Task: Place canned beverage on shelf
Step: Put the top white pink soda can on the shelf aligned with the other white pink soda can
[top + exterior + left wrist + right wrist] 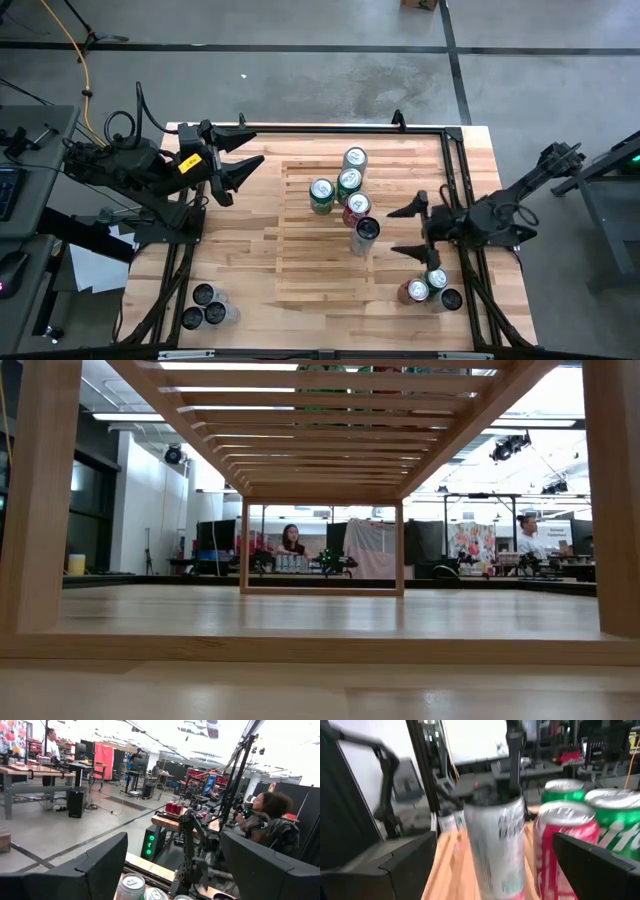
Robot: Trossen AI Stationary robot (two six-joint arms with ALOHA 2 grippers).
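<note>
Just beside open right end effector (411, 230): silver can (365, 235), on shelf (300, 270).

Slatted shelf (315, 265) on table (240, 250); apparently five cans (349, 197) on shelf.

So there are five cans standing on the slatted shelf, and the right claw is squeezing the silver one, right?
Not quite. Five cans do stand on the shelf, but the right claw is open, its fingers set apart from the silver can and not squeezing it. The high view shows this.

Robotics lab: workbenches (30, 772), rigs, monitors
</note>
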